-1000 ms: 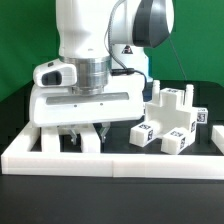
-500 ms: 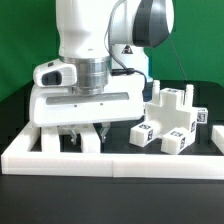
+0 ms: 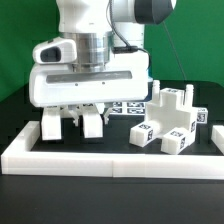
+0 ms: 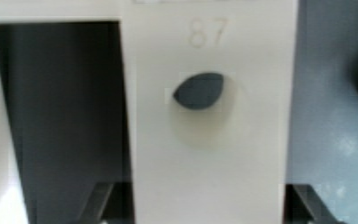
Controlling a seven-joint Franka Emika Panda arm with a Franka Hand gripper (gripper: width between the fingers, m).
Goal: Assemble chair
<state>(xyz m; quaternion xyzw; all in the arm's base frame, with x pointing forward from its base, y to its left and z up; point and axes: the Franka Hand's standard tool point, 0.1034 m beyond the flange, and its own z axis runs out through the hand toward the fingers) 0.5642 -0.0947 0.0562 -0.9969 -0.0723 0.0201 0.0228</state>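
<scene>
Your chair [image 3: 170, 122] is partly built, its seat and two legs joined at the exterior view's right. One white part [image 4: 202, 140], flat with a dark hole in its face, is clamped in the jaws of the gripper [image 3: 72, 116], seemingly just above the tabletop [image 3: 60, 200] and inside the border rail [image 3: 110, 160]. You have two legs joined to the seat, so I judge fitting the back remains.
</scene>
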